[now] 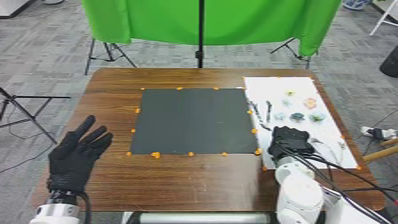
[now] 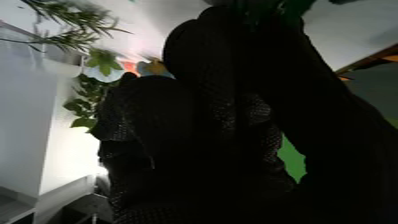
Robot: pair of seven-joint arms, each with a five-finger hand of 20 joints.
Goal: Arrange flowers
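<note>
My left robot hand [image 1: 75, 155] is over the near left part of the brown tabletop [image 1: 191, 182], released, its fingers straight and spread. My right robot hand [image 1: 291, 140] is over the near part of the white sheet [image 1: 265, 86] on the right; I cannot tell whether it is released, clenched or grasping something. The flowers are on that sheet, beyond my right robot hand: a yellow flower [image 1: 290, 93] at the far end, a peach flower [image 1: 310, 103] nearer and to the right, and a teal flower [image 1: 297, 117] nearer still, between paler ones. Dark stems [image 1: 269, 108] lie along the sheet's left side. Left of the sheet is a dark mat [image 1: 194, 120] with orange markers [image 1: 156, 155] around its edges. In my right wrist view, leafy sprigs [image 2: 75, 36] and an orange bloom [image 2: 131, 67] show past my black glove. Beyond the tabletop hangs a green cloth [image 1: 160, 22].
</note>
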